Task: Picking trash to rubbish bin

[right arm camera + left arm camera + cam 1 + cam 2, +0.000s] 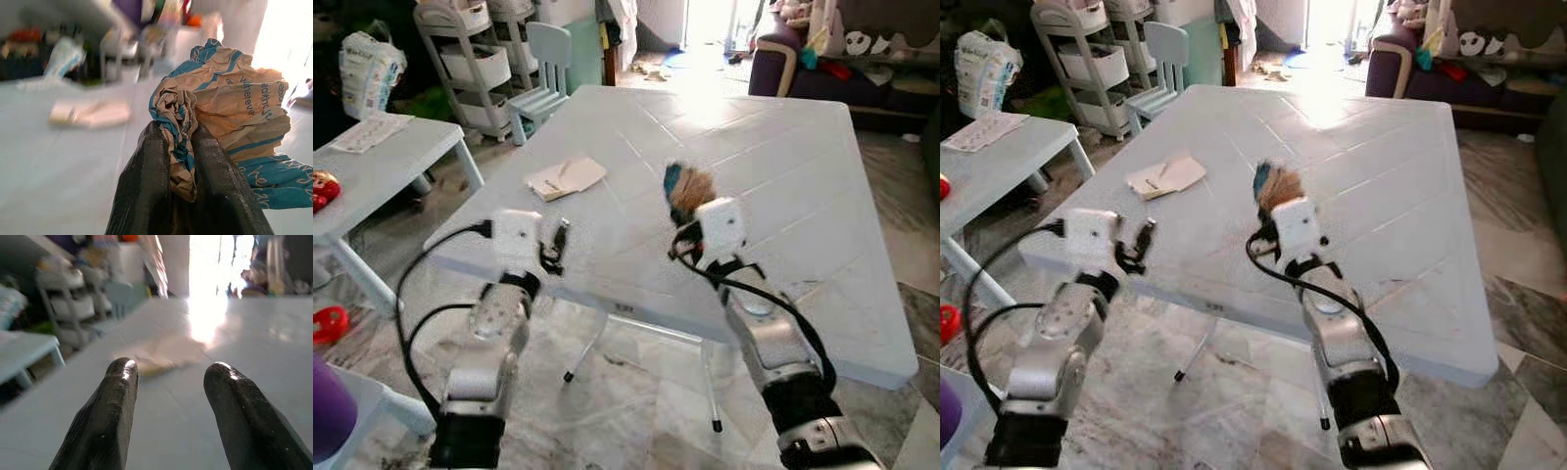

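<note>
the right gripper (181,161) has its fingers (146,186) clamped on a crumpled tan and blue wrapper (230,107), held above the white bench (783,166). the left gripper (168,382) hovers at the bench's near edge, fingers (105,416) spread apart with nothing between them. a flat paper (566,178) lies on the bench beyond it.

A pale blue child's chair (545,73) stands past the white table (783,166) (beside grey shelving (470,59))
</note>
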Available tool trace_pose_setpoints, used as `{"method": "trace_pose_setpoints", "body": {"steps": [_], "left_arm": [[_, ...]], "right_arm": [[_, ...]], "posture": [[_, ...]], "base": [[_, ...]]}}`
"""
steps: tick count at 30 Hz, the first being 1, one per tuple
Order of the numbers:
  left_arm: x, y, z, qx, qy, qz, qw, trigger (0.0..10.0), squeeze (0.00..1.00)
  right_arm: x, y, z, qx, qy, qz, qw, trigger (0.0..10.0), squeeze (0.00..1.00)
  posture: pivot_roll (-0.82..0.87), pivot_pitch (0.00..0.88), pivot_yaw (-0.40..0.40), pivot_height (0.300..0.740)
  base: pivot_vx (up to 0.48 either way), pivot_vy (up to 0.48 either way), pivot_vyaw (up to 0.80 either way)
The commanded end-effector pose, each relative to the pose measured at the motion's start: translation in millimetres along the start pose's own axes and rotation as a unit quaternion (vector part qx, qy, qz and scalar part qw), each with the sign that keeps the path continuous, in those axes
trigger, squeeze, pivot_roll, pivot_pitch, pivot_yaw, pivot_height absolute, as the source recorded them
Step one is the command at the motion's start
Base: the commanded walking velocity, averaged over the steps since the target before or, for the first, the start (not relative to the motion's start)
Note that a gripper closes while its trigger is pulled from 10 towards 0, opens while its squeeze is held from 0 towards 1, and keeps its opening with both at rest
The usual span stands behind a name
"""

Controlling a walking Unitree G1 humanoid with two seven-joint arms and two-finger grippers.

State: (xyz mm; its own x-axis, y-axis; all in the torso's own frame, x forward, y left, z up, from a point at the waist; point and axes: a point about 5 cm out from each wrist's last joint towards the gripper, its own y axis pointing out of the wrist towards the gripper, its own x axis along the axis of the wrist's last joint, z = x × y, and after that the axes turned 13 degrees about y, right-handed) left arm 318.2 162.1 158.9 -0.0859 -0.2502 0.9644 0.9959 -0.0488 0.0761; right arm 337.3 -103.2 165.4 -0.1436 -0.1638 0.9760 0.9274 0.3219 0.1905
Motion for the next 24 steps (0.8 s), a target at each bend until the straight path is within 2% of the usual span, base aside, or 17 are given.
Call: {"method": "trace_pose_setpoints", "body": {"steps": [1,5,8,16,24], "left_arm": [[0.6,3.4,4.6,0.012,0.004,-0.001,1.0,10.0,0.0],[-0.9,8.1,10.3,0.03,0.011,0.009,0.999,10.0,0.0],[-2.1,9.6,10.4,0.03,-0.004,0.012,0.999,10.0,0.0],[1.0,10.4,2.2,0.008,-0.007,-0.007,1.0,10.0,0.0],[0.4,12.1,2.0,0.009,-0.007,-0.008,1.0,10.0,0.0]], "right_arm": [[11.3,-1.7,-0.6,-0.008,0.005,-0.02,1.0,0.0,0.0],[21.6,-5.8,4.4,-0.002,-0.001,-0.036,0.999,0.0,0.0],[24.0,-8.8,9.6,0.011,-0.012,-0.04,0.999,0.0,0.0],[29.1,-12.4,12.1,0.015,-0.012,-0.034,0.999,0.0,0.0],[32.1,-12.2,13.2,0.017,-0.013,-0.031,0.999,0.0,0.0]], "posture": [[-0.08,0.0,0.057,0.74],[-0.09,0.0,0.059,0.74],[-0.1,0.0,0.061,0.74],[-0.09,0.0,0.056,0.74],[-0.09,0.0,0.055,0.74]], "base": [[0.0,0.0,0.0],[0.0,0.0,0.0],[0.0,0.0,0.0],[0.334,0.0,0.0],[0.416,0.0,0.0]]}}
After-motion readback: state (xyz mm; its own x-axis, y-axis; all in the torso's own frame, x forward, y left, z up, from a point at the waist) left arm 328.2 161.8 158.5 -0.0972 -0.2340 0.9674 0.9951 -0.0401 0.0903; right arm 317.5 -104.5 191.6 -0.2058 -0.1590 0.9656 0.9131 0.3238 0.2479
